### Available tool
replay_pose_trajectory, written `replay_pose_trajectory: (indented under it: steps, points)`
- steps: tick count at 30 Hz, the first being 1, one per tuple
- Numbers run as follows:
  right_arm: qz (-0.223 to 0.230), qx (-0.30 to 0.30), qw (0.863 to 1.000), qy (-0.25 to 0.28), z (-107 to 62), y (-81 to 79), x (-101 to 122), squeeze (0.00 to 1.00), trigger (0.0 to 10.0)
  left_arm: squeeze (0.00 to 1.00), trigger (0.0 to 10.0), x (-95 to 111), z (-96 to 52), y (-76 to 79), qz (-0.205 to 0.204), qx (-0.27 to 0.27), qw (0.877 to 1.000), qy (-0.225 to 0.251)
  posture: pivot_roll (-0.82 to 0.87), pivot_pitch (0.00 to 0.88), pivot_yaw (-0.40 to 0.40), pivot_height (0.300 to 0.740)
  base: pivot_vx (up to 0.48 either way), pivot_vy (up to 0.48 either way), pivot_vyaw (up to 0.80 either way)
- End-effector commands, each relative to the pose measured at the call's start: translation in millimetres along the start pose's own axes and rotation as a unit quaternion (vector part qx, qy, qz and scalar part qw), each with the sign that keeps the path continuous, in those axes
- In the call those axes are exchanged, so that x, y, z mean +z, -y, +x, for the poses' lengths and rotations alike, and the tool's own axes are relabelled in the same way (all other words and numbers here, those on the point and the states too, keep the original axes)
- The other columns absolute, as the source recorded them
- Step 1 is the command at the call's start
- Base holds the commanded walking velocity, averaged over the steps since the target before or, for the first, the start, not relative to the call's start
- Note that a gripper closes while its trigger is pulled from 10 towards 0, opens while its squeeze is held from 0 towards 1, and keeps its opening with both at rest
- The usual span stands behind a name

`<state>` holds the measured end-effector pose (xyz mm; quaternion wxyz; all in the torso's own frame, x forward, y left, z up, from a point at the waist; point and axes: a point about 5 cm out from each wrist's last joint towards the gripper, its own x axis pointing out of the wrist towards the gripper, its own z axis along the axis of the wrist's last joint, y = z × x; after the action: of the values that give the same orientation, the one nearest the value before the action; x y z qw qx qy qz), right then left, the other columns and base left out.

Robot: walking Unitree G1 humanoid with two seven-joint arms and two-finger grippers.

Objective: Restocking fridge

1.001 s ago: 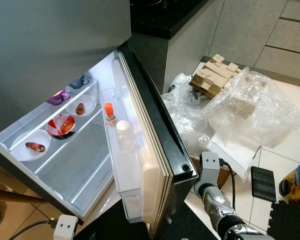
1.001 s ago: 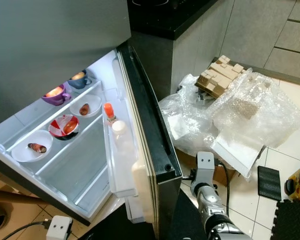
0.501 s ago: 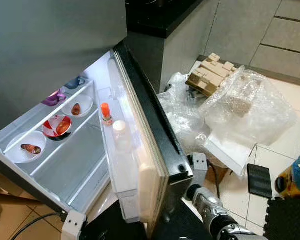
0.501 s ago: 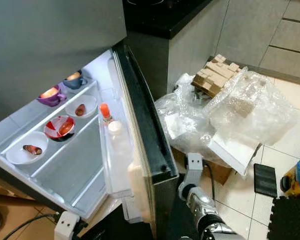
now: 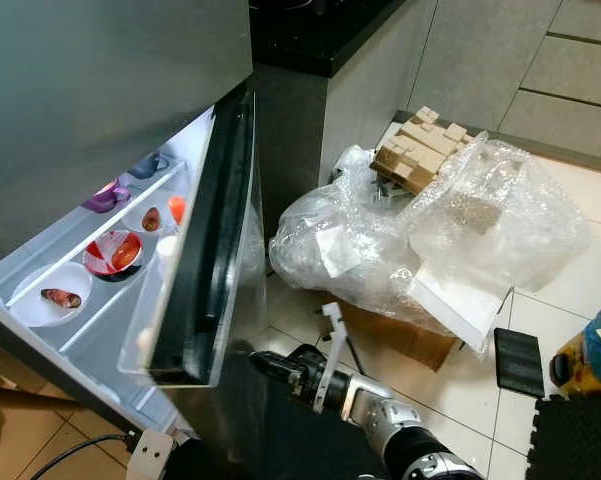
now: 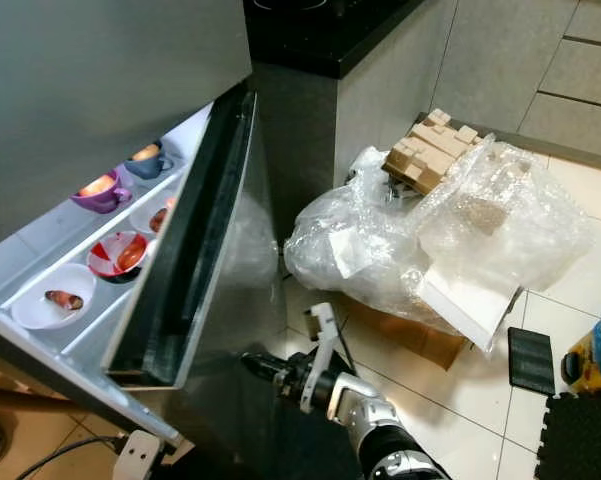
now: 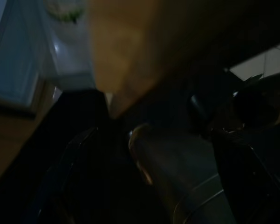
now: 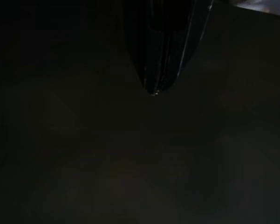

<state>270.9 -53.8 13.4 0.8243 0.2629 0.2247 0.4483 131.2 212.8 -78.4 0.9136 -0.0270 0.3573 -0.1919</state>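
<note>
The fridge door (image 5: 205,250) stands half shut, its dark edge towards me. My right gripper (image 5: 255,360) is low against the door's grey outer face, its fingers (image 8: 153,70) shut together with nothing between them. Behind the door the lit fridge shelf (image 5: 90,320) holds a white bowl (image 5: 50,297) with food, a red-and-white bowl (image 5: 115,252), another white bowl (image 5: 150,217), a purple cup (image 6: 98,190) and a blue cup (image 6: 145,158). An orange-capped bottle (image 5: 176,208) peeks from the door's rack. My left arm's wrist (image 5: 150,455) hangs low by the fridge's bottom corner.
A heap of bubble wrap (image 5: 430,240) with cardboard pieces (image 5: 420,150) on it lies on the tiled floor to the right, over a cardboard box (image 5: 400,340). A yellow bottle (image 5: 590,350) and a black mat (image 5: 520,362) sit at far right. A dark counter (image 5: 320,30) adjoins the fridge.
The fridge door has swung a long way towards shut. My right arm has come from behind the door's edge to its outer face, gripper pointing left.
</note>
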Motion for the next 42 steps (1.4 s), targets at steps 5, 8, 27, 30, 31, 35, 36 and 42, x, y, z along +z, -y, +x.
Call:
replay_pose_trajectory:
  steps: [5,8,27,30,31,35,36,42]
  points:
    - [-0.013,-0.318,0.946,-0.054,-58.0,53.8,-27,0.00,10.0,0.00,10.0,-24,-14.1,-13.2,-0.015,0.076,0.993,-0.083,-0.12,0.107,0.021,0.701,0.000,0.000,0.00]
    - [-0.007,-0.397,0.916,-0.062,-88.4,67.2,-36,0.00,10.0,0.00,10.0,-24,-15.2,-14.8,-0.018,0.098,0.992,-0.078,-0.11,0.104,0.019,0.701,0.000,0.000,0.00]
    - [-0.046,-0.482,0.867,-0.120,-143.7,67.6,-86,0.00,10.0,0.00,10.0,-21,-15.2,-15.5,-0.027,0.150,0.987,-0.039,-0.13,0.109,0.027,0.701,0.000,0.000,0.04]
    - [-0.052,-0.474,0.869,-0.133,-140.7,64.7,-91,0.00,10.0,0.00,10.0,-21,-14.8,-15.0,-0.029,0.149,0.988,-0.040,-0.13,0.110,0.024,0.701,0.000,0.000,0.80]
    - [-0.052,-0.474,0.869,-0.133,-140.7,64.7,-91,0.00,10.0,0.00,10.0,-21,-14.8,-15.0,-0.029,0.149,0.988,-0.040,-0.13,0.110,0.024,0.701,0.000,0.000,0.80]
    - [-0.052,-0.474,0.868,-0.137,-140.0,63.5,-94,0.00,10.0,0.00,10.0,-21,-14.1,-14.2,-0.030,0.148,0.988,-0.039,-0.12,0.112,0.016,0.701,0.000,0.000,0.80]
    - [-0.052,-0.473,0.869,-0.137,-140.2,63.3,-94,0.00,10.0,0.00,10.0,-21,-13.9,-14.0,-0.031,0.148,0.988,-0.038,-0.12,0.112,0.016,0.701,0.000,0.000,0.80]
    - [-0.055,-0.472,0.869,-0.138,-140.8,63.5,-94,0.00,10.0,0.00,10.0,-21,-13.8,-14.0,-0.034,0.150,0.987,-0.038,-0.12,0.114,0.015,0.701,0.000,0.000,0.80]
